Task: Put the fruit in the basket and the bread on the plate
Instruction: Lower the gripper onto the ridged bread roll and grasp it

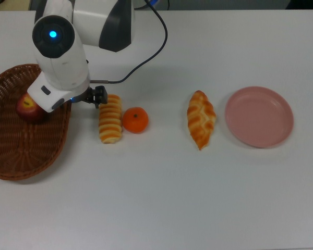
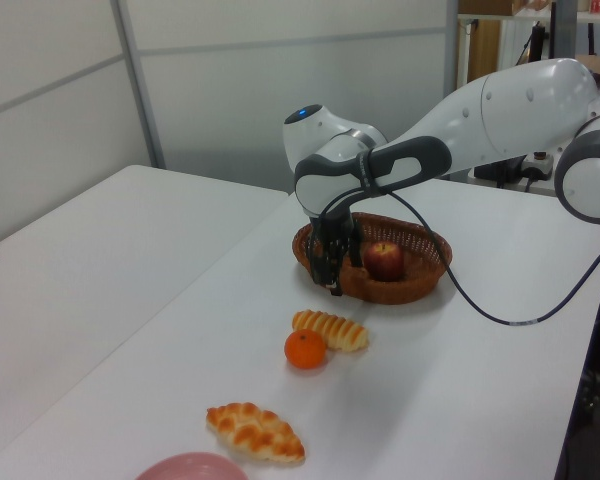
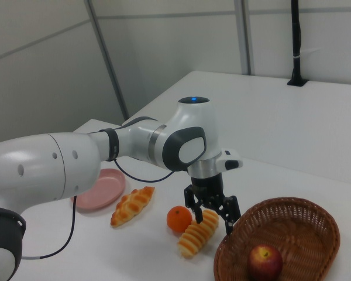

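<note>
A red apple (image 1: 29, 107) lay inside the wicker basket (image 1: 21, 151) at the top view's left. The gripper (image 3: 212, 211) hovered empty, fingers spread wide, above the ridged roll (image 1: 110, 119), which touched the mandarin (image 1: 135, 120). Farther right lay the braided pastry (image 1: 201, 120), beside the pink plate (image 1: 259, 116).

- You see a basket (image 1: 21, 151) of brown woven wicker, rough and open-textured.
- The apple (image 1: 29, 108) inside it has a smooth, slightly glossy dark red skin.
- At 3 o'clock from the basket in the top view, the roll (image 1: 110, 119) looks ridged, with a soft sheen.
- The mandarin (image 1: 135, 120) has a smooth, bright orange surface.
- The pastry (image 1: 201, 119) shows a braided, glazed-looking crust.
- The plate (image 1: 259, 116) looks like smooth pink plastic, matt.
- The arm (image 3: 76, 155) wears glossy white shells with grey parts.
- The gripper (image 3: 212, 211) is matt black.
- The table (image 1: 198, 198) is smooth, matt white.
</note>
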